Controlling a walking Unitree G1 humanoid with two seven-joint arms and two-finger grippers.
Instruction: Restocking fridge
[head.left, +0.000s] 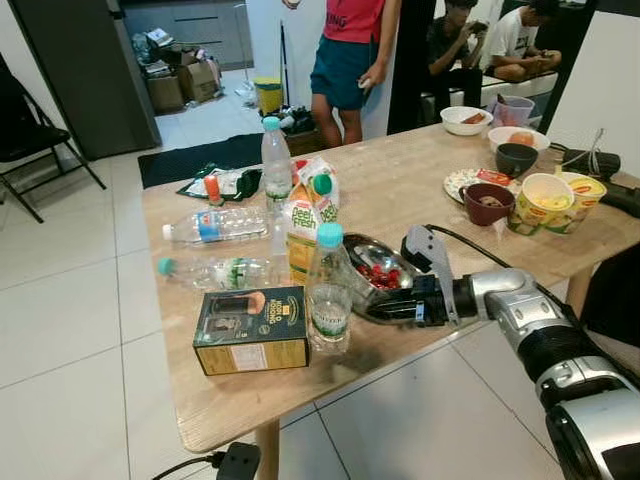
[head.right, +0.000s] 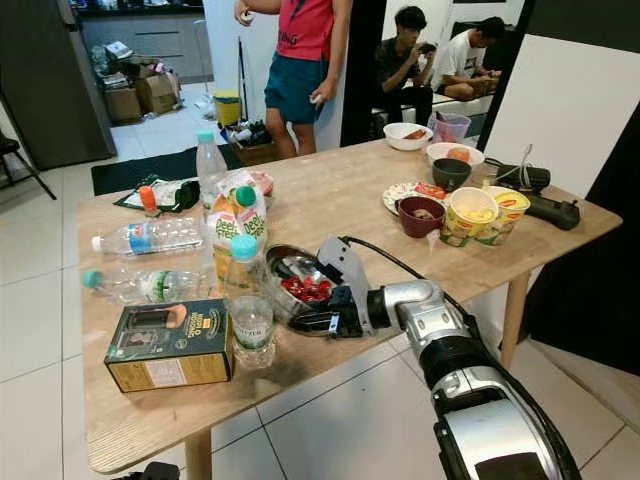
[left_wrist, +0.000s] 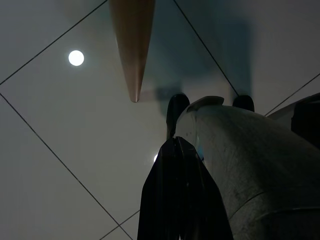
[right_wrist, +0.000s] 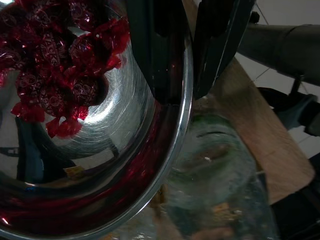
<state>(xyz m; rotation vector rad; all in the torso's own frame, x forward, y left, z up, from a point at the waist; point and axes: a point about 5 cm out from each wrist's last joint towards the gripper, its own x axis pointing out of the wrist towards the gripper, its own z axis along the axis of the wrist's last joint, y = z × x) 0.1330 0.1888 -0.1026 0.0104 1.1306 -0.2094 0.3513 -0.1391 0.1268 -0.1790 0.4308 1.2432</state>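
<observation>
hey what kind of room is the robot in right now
Probably a home dining area: a wooden table crowded with water bottles, a juice carton and instant noodle cups, tiled floor, and people nearby.

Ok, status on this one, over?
Right gripper clamped on steel bowl rim. Red candies inside. Water bottle crowding its near side. Left arm idle.

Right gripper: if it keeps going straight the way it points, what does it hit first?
The right gripper straddles the steel bowl of red-wrapped candies' rim; further travel probably meets the upright clear water bottle with teal cap. Depth unclear.
</observation>
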